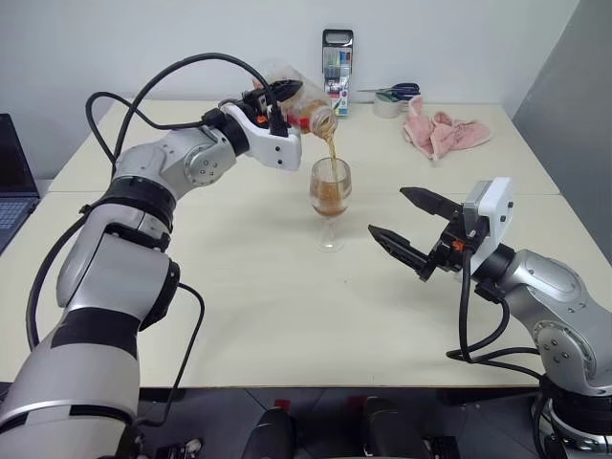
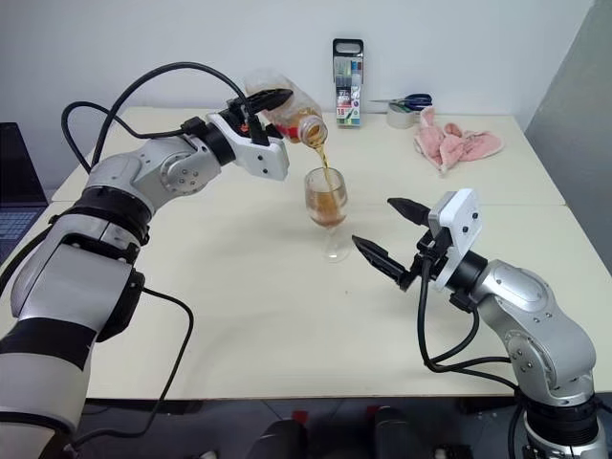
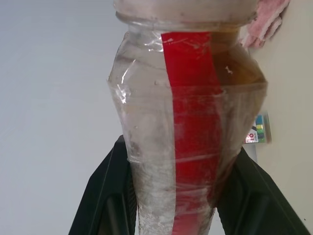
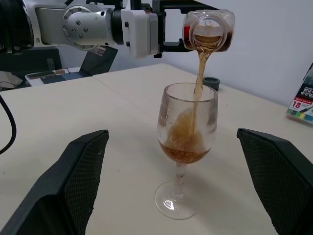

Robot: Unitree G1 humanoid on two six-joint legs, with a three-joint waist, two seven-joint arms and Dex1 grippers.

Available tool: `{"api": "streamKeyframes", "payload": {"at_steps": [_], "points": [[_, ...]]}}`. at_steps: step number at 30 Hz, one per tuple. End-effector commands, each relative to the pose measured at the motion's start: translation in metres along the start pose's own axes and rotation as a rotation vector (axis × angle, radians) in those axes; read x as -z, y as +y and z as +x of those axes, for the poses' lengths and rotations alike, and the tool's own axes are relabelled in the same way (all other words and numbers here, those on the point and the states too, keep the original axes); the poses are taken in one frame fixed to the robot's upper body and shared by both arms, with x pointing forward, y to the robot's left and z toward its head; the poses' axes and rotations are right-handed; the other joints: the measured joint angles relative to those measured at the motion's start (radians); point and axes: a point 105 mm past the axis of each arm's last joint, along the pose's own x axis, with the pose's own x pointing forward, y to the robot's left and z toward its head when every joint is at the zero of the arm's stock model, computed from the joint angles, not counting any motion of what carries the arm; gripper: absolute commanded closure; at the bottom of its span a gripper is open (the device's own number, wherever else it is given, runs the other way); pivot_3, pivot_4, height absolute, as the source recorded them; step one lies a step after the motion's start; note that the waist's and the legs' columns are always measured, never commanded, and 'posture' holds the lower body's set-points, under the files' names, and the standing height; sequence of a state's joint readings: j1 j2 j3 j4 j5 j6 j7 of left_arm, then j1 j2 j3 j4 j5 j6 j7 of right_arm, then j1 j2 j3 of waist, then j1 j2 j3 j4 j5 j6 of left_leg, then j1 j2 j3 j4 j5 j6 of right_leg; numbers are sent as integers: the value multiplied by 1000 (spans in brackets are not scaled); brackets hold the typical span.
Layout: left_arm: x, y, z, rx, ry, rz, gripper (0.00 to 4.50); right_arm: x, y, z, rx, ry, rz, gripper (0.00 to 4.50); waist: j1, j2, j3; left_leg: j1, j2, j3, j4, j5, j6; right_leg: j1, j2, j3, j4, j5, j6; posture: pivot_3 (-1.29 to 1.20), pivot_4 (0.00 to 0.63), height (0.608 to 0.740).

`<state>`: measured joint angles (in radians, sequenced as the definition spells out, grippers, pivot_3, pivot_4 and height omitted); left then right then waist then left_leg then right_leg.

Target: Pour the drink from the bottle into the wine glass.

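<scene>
while clamped in the left gripper [image 1: 271,103], the tilted bottle [image 1: 304,105], drink [image 4: 198,81] streaming into the wine glass [image 1: 331,196]; right gripper [image 1: 409,222] wide apart.

Marker case [image 1: 338,59], tape roll [image 1: 387,106] w/ scissors [image 1: 397,91], pink cloth [image 1: 443,133] at table's [image 1: 239,306] far edge; laptop [image 1: 14,182] left.

The small clear plastic bottle [image 1: 304,107] sits tilted between the left gripper [image 1: 271,96] fingers, its mouth just above the clear stemmed wine glass [image 1: 331,196], which stands on the pale table [image 1: 239,287] left of and beyond the spread-fingered right gripper [image 1: 413,226], amber drink [image 4: 185,149] inside.
</scene>
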<state>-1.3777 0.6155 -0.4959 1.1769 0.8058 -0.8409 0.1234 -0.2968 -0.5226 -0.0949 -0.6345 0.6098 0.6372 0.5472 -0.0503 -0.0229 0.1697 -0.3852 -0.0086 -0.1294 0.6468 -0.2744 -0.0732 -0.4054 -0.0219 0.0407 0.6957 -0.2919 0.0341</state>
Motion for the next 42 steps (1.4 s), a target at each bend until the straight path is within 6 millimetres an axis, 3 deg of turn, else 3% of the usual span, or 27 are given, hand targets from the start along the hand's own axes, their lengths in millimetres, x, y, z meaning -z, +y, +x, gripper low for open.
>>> {"api": "streamKeyframes", "payload": {"at_steps": [1,24,37,42], "points": [[2,25,1,-68,-6,37,2819,-13,8,1,-22,-48,-35,0,0,0,0,0,0,0,0,0,0,0,0,0,0,0,0,0,150,740],[2,26,2,-76,-3,33,2819,-11,9,0,-32,-44,-33,0,0,0,0,0,0,0,0,0,0,0,0,0,0,0,0,0,150,740],[0,14,4,-58,15,-160,2819,-13,13,8,-40,-52,-62,0,-3,0,0,0,0,0,0,0,0,0,0,0,1,0,0,0,150,740],[3,5,2,-67,50,-351,2819,-15,15,14,-32,-74,-117,0,-6,0,0,1,0,0,1,0,0,0,0,0,1,0,0,0,150,740]]}}
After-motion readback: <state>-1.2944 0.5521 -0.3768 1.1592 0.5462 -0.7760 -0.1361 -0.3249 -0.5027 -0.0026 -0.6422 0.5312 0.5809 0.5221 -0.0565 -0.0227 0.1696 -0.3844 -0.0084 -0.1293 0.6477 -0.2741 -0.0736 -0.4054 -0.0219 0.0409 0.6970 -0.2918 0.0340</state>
